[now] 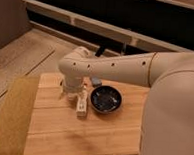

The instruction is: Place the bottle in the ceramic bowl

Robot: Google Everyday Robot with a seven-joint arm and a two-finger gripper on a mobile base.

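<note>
Hovering over the bench [86,136], my tool [71,92] sits beside the whitish bottle [82,103], which lies just beside the black ceramic bowl [106,99]; grip I cannot tell.

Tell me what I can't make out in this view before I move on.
- Gripper: below the wrist, just left of the bottle. The arm above covers most of it, so contact with the bottle is unclear.
- Bottle: its label is too blurred to read.
- Bowl: the dark, glossy inside hides any contents.
- Small grey thing: half hidden behind the arm, too small to identify.
- Table: its right side is covered by the robot's body.
</note>
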